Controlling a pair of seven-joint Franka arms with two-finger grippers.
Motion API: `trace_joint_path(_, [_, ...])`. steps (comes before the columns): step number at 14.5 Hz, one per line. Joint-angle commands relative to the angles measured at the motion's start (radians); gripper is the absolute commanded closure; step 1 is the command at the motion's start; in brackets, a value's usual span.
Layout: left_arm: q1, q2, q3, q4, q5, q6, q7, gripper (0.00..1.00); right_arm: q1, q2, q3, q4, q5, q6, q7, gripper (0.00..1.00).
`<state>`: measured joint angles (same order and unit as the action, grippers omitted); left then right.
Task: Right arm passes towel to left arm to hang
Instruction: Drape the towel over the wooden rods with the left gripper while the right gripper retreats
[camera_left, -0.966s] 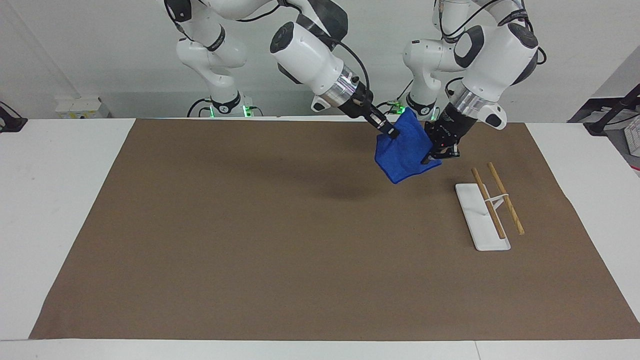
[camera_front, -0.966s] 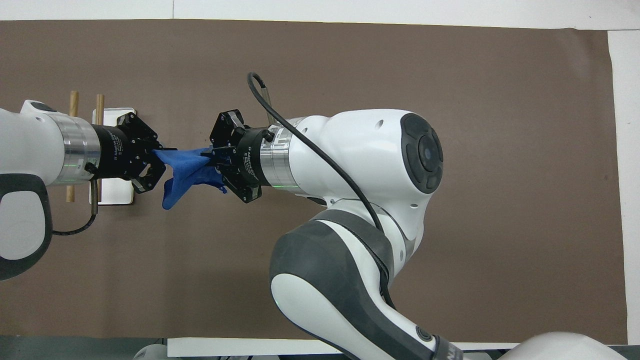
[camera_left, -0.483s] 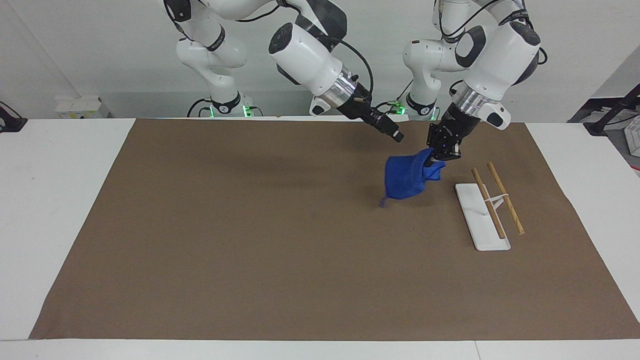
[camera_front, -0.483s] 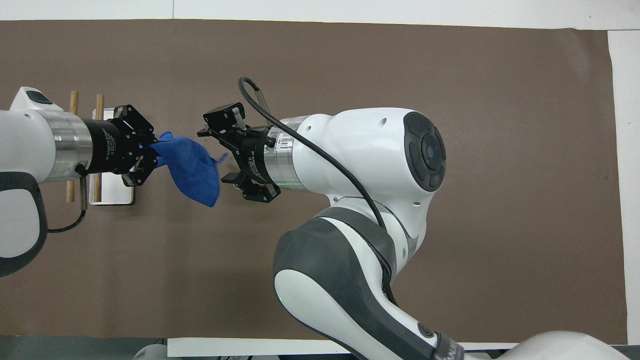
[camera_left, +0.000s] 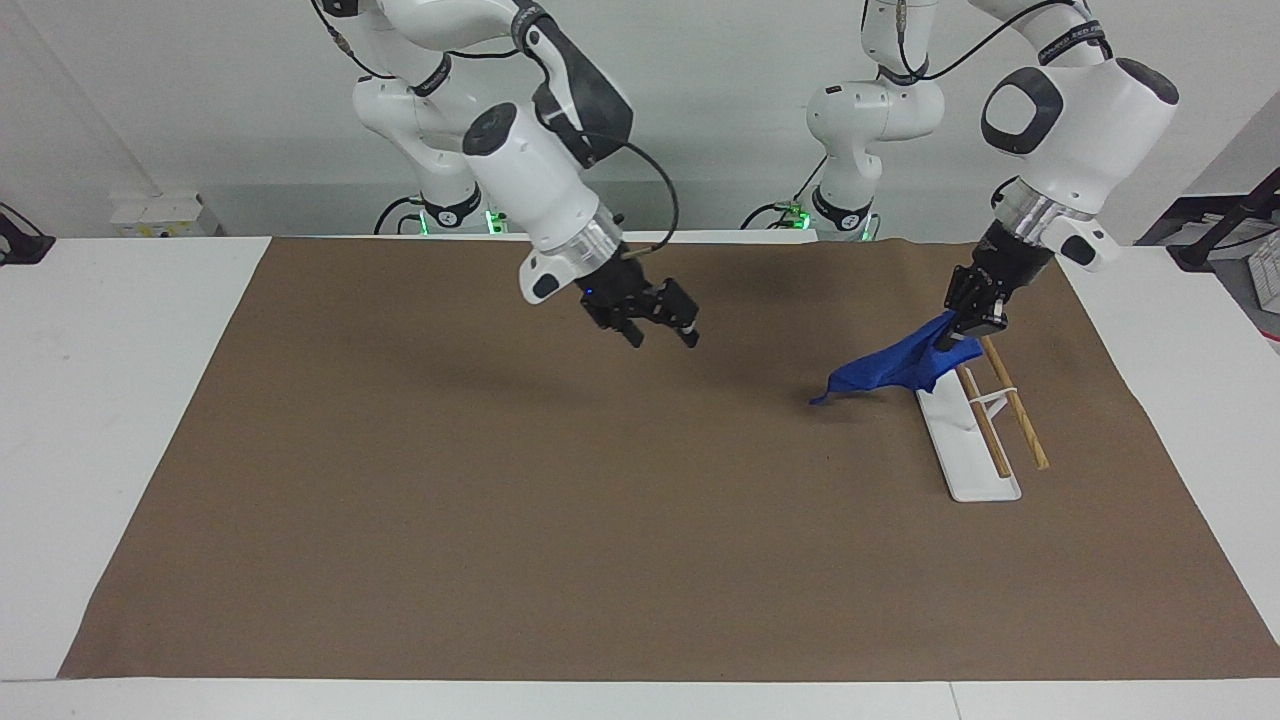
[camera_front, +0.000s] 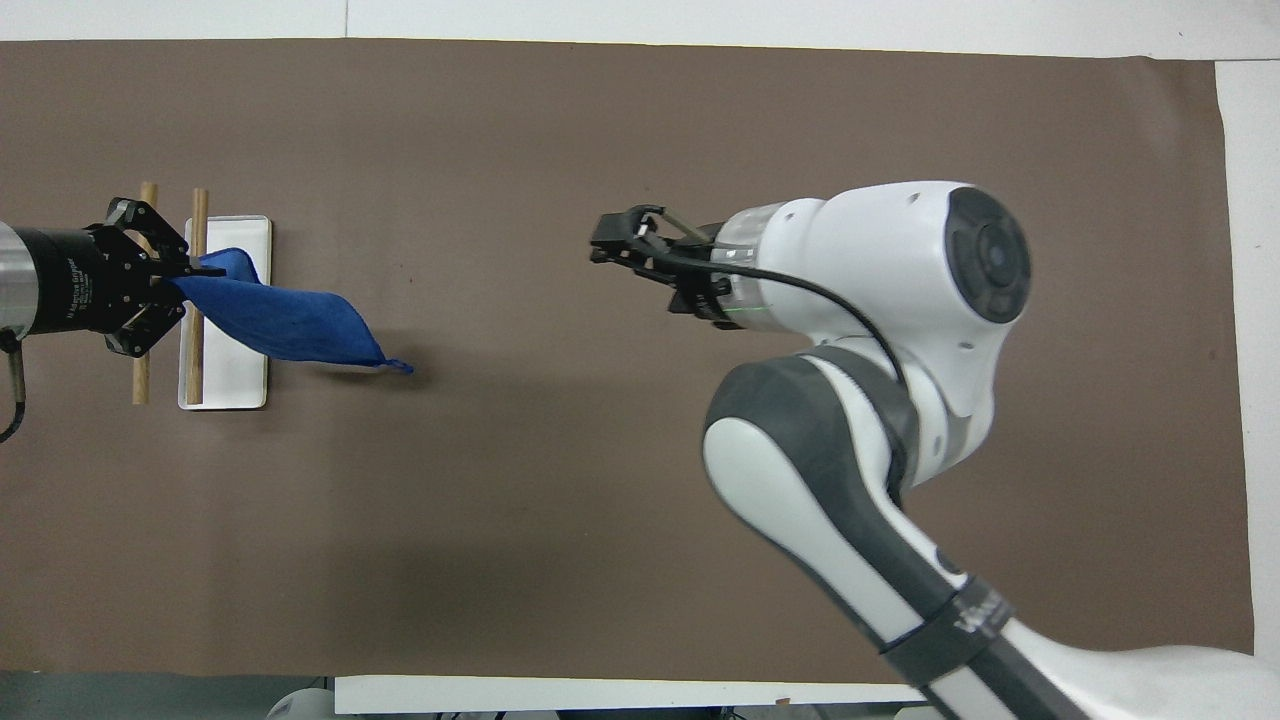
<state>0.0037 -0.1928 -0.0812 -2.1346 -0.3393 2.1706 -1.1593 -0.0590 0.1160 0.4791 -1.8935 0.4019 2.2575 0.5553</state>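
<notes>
Your right gripper (camera_left: 664, 329), now empty and open, is pulling away; the left gripper (camera_left: 975, 316) is gripping the blue towel (camera_left: 895, 367). Keep dragging it squarely across the wooden rack rails (camera_left: 1012, 397) (corner trailing).
</notes>
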Motion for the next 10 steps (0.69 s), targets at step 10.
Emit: trace_joint_path(10, [0.145, 0.133, 0.001, 0.097, -0.017, 0.199, 0.423, 1.0, 0.067, -0.174, -0.588, 0.056, -0.376, -0.43, -0.67, 0.0])
